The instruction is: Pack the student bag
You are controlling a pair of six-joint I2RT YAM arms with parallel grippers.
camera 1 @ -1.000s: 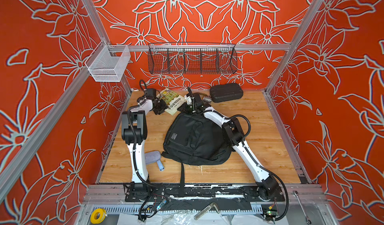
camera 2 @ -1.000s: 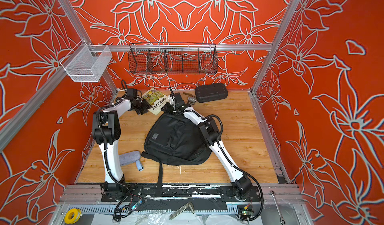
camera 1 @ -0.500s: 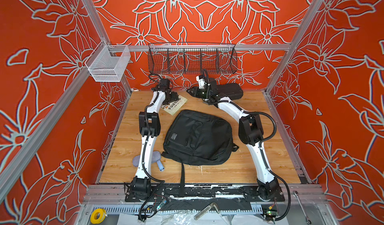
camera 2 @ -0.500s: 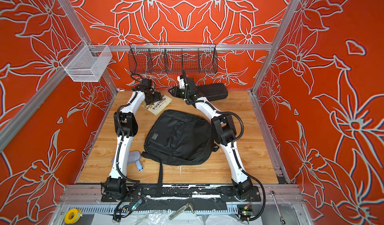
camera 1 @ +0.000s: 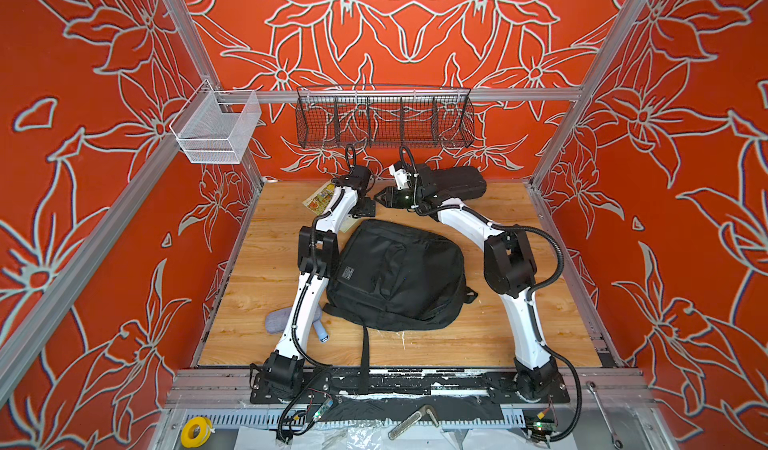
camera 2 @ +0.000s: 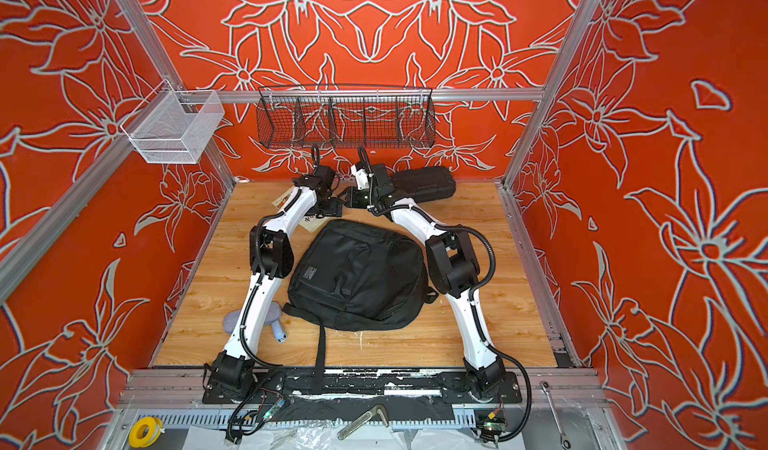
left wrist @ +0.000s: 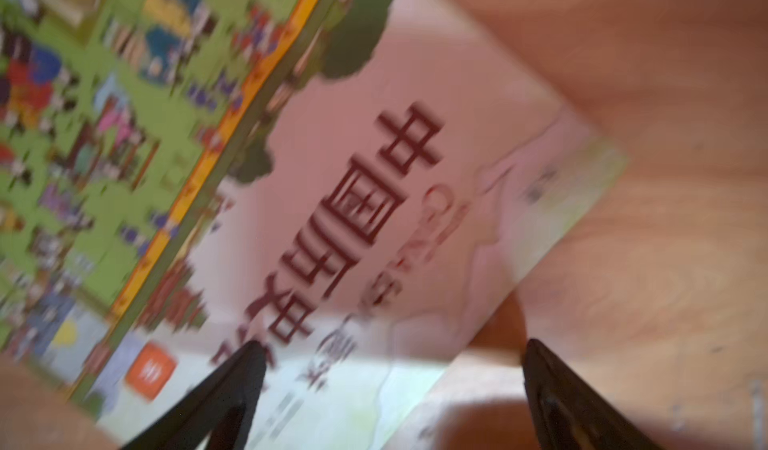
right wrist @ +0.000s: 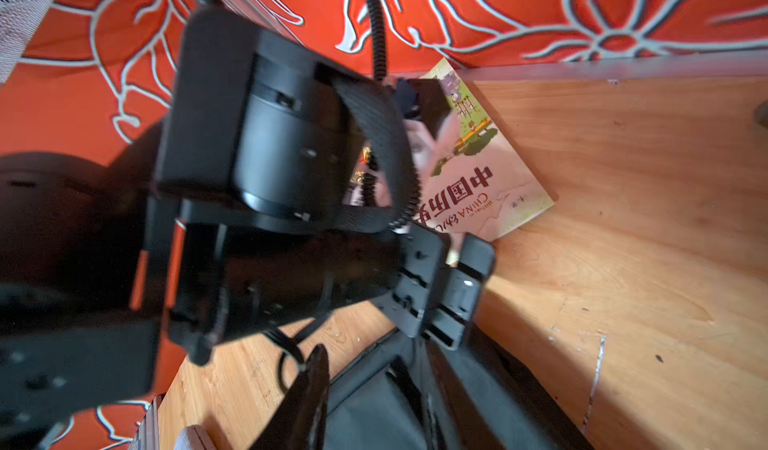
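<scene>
Wood-grain tabletop (camera 1: 519, 331) (red floral walls (camera 1: 415, 24)) bears the student bag (camera 1: 399, 277); left fingers (left wrist: 232, 389) released, right fingers' (right wrist: 307, 402) state unclear.

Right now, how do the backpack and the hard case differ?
The soft black fabric backpack is large, rounded and lies mid-table; the black hard-shell oblong case is smaller, rigid and sits at the back wall, partly hidden by the right arm. The backpack trails a long strap; the case shows none. Both are black.

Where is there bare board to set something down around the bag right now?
Free: the wide strip between the bag and the right wall, and the left strip beside the left arm. Crowded: the back edge, with the book, the case and both grippers.
</scene>
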